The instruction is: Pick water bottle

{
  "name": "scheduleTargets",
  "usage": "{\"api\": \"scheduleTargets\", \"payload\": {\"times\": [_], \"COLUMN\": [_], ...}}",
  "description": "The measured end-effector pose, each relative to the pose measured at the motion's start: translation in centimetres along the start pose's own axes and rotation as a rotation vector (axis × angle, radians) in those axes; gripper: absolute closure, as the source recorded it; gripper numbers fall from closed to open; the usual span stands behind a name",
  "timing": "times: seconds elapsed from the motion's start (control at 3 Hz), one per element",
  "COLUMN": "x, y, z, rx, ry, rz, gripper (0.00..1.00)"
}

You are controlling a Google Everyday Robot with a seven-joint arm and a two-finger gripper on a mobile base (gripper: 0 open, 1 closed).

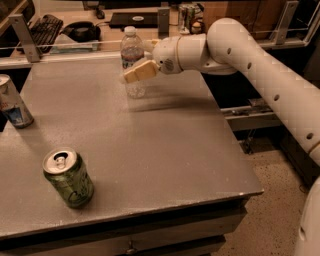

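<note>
Showing gripper (140,72) at upper centre, overlapping the water bottle (131,47) on the table (165,150); grip state: can't tell.

No readable text on water bottle (131,52) (claw (133,74) at it).

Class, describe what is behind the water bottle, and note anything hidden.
Behind the water bottle runs a rail, then a desk with a dark flat object. The gripper covers part of the bottle's middle.
</note>
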State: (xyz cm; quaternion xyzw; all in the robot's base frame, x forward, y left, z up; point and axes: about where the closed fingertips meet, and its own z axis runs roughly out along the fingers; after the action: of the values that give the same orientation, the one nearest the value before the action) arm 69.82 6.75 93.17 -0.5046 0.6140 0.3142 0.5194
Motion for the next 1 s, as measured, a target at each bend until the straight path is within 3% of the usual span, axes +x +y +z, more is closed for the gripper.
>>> {"api": "scheduleTargets", "payload": {"times": [0.67,1.0], "x": [-0.7,-3.2], "y": [0.9,1.3], "z": [0.7,-1.2], "rx": [-0.045,-0.083], "ry": [-0.078,-0.171], "rz": [0.049,0.046], "gripper": [0.62,0.86]}}
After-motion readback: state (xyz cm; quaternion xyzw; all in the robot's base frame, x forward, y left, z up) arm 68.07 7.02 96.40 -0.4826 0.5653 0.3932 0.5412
